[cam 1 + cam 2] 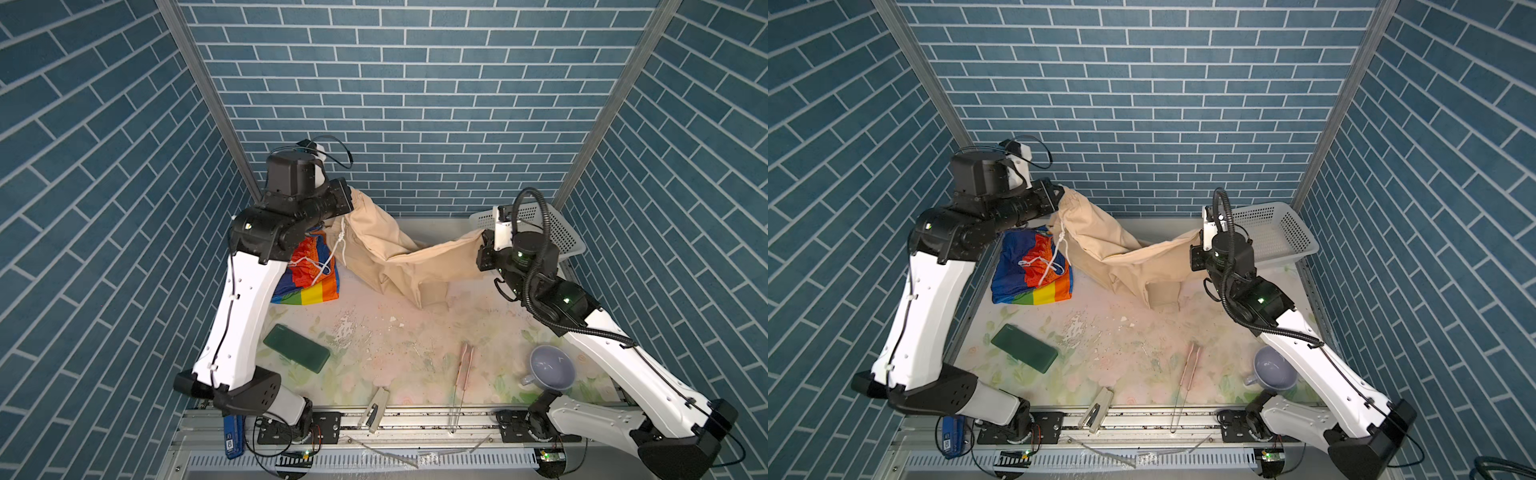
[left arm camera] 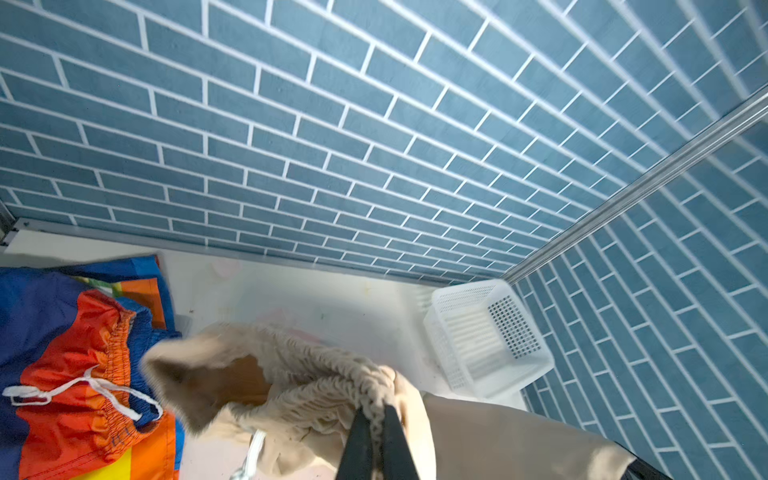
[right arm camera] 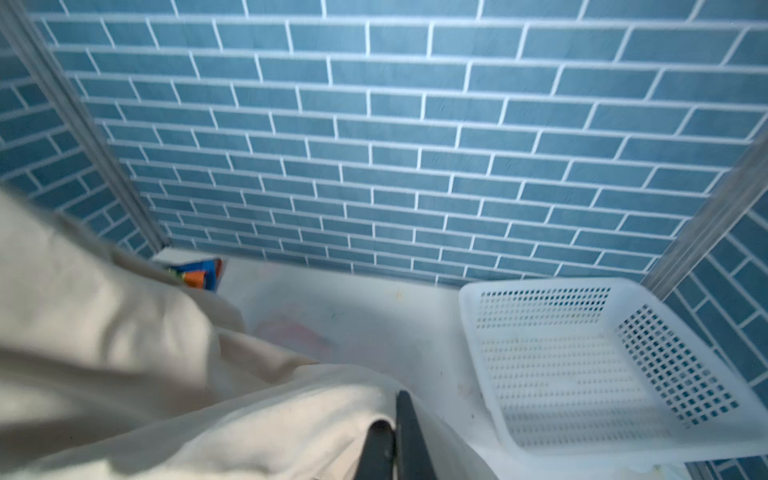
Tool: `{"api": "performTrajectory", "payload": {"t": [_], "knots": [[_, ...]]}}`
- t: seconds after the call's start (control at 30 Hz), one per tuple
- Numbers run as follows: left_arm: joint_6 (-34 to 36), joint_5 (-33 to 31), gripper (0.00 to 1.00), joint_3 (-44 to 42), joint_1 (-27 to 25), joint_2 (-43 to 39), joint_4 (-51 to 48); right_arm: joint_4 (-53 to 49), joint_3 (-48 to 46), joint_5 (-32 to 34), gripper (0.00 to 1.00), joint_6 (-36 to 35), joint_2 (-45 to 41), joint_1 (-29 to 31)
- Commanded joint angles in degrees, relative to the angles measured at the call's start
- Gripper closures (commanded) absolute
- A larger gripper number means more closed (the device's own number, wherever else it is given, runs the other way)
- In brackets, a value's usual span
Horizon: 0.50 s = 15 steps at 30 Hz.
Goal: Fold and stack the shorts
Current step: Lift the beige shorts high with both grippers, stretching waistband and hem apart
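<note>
As we start at the near edge, a beige stapler [image 1: 376, 409] lies half over the front rail, a slim pinkish utensil [image 1: 465, 365] points away from us beside it, and a lilac cup [image 1: 552, 366] sits tucked against the right arm. A little further in on the left, a dark green flat case [image 1: 297, 348] rests at an angle on the worn floral tabletop [image 1: 415, 340]. Now to the action in the middle: the beige shorts [image 1: 386, 249] are strung up in the air between the two arms! The left tool [image 1: 350, 198] is raised high, and the left wrist view shows it pinched tight on the gathered waistband [image 2: 332, 374], fingers narrow with the cloth between them. The right tool [image 1: 484, 240] sits lower, clamped on the edge of one leg, its fingers [image 3: 405, 419] closed down on the pale fabric. Between them the cloth sags, the lowest fold reaching down to the tabletop, while the white drawstring [image 1: 343, 241] dangles from the waistband. Just behind and under the left arm, the rainbow-striped shorts [image 1: 309, 274] lie bunched on the far left of the tabletop, their own white cord [image 1: 1038, 264] looped on top. Over in the far right corner stands a white perforated basket [image 1: 1262, 206], close behind the right tool, and blue brick-pattern walls [image 1: 415, 104] close off the back.
</note>
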Motion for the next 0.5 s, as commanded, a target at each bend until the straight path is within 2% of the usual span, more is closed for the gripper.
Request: {"api": "performTrajectory", "payload": {"t": [0.0, 0.13, 0.3, 0.47], "knots": [[-1.71, -0.84, 1.00, 2.21, 0.13, -2.18, 1.56, 4.87, 5.18, 5.27, 1.00, -4.17, -2.53, -0.44], [-2.54, -1.57, 1.00, 4.62, 0.13, -5.41, 1.91, 10.65, 8.35, 7.88, 1.00, -7.34, -5.64, -0.56], [-5.16, -0.20, 1.00, 0.62, 0.13, -11.28, 6.36, 20.51, 9.46, 7.75, 1.00, -9.11, -10.84, -0.61], [-7.20, 2.98, 1.00, -1.41, 0.13, -14.11, 8.38, 20.65, 16.64, 10.38, 1.00, -12.19, -9.87, -0.57]]}}
